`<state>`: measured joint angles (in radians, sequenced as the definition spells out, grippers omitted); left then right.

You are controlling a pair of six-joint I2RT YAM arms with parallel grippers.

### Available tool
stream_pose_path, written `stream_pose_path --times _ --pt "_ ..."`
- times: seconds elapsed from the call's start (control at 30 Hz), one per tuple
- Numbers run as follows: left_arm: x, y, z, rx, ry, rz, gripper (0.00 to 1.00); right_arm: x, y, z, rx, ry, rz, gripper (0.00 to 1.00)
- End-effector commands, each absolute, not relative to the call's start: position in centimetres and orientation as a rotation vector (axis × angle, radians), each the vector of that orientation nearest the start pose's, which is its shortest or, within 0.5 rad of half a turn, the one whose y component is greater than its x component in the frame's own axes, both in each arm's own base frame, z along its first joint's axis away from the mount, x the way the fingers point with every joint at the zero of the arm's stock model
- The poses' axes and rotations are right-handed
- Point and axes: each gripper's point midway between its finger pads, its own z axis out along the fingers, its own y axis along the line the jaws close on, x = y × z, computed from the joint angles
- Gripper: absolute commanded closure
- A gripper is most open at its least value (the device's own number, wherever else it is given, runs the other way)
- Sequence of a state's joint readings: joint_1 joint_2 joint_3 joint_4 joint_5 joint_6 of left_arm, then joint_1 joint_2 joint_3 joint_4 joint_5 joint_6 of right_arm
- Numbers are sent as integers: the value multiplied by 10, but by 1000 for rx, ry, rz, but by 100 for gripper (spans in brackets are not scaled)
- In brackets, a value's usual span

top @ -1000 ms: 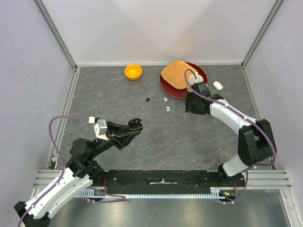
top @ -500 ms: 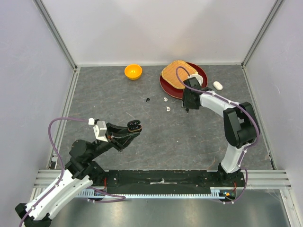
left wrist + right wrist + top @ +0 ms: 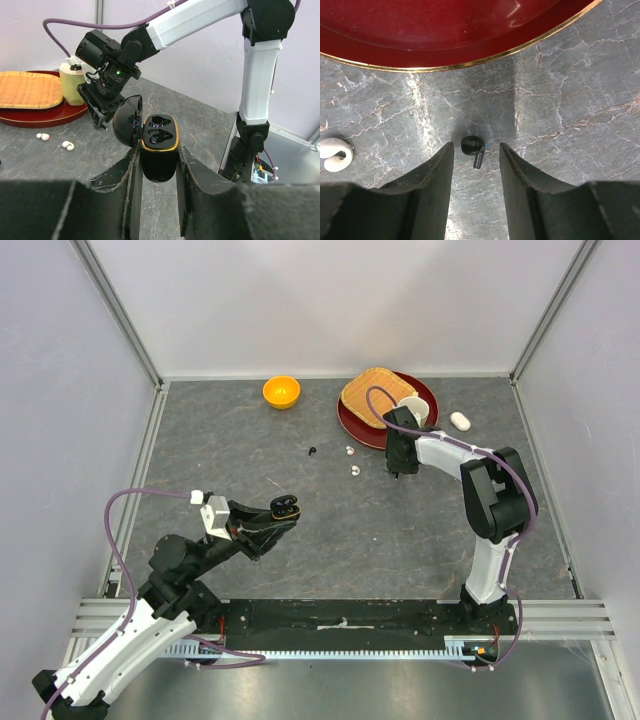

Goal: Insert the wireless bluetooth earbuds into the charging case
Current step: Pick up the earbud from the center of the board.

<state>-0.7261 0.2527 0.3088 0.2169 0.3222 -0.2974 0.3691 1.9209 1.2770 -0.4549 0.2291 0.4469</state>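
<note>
My left gripper [image 3: 156, 156] is shut on the black charging case [image 3: 159, 146], held above the table with its lid [image 3: 127, 121] hinged open and both sockets empty; from above the case [image 3: 286, 506] shows at centre left. My right gripper [image 3: 476, 150] points down at the table just in front of the red plate [image 3: 445, 30]. It is open, with a black earbud [image 3: 471, 145] lying between its fingers and touching neither. A white earbud [image 3: 333, 150] lies to its left. From above, two white earbuds [image 3: 349, 451] [image 3: 355, 470] and another black earbud [image 3: 313, 451] lie left of the right gripper [image 3: 398, 468].
The red plate [image 3: 352, 423] carries a woven mat [image 3: 372, 392] and a pale cup [image 3: 414, 407]. A white oval case [image 3: 460, 421] lies to its right. An orange bowl [image 3: 281, 391] stands at the back. Walls close in three sides.
My right gripper has shifted a little left and down over the black earbud, its elbow has folded in and its jaws have narrowed. The left arm and case have not moved.
</note>
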Motion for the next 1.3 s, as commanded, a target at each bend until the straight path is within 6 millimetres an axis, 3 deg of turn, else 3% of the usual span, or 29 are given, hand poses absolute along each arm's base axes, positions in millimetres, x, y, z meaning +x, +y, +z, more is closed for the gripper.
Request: stream_pose_path --times 0.0,0.9,1.03,1.27 --pt "139 -210 285 588 1233 -1037 98 422 132 34 179 2551 -39 53" --pt "141 -207 279 581 1254 -1013 98 418 136 22 163 2585 -24 60" --pt "141 -206 279 579 1254 -1010 98 419 134 22 159 2584 -35 68" --pt "141 -208 277 585 1260 -1014 98 418 133 19 152 2591 -43 68"
